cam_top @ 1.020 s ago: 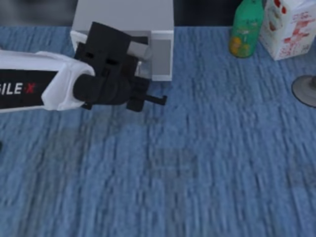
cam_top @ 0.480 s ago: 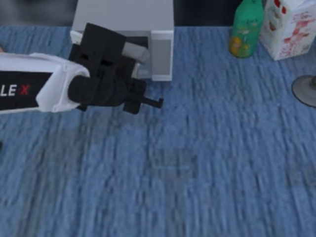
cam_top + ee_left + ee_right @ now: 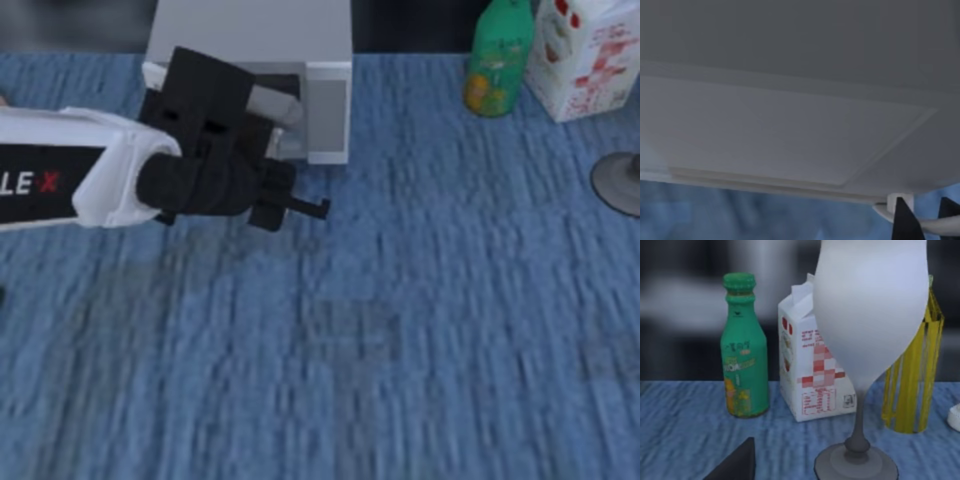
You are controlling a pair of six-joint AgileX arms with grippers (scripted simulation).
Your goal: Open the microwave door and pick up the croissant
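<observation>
Microwave door (image 3: 262, 98) at the table's far left stands slightly ajar, the left gripper (image 3: 920, 220) positioned at its white handle (image 3: 900, 202), evidently to pull it, grip state indeterminate; croissant not visible, right arm parked off the table's right.

The microwave (image 3: 262, 60) sits at the counter's (image 3: 400, 340) far left, my left arm (image 3: 90, 175) before it. Bottle (image 3: 497, 58), carton (image 3: 585, 55) and glass (image 3: 620, 182) stand far right.
</observation>
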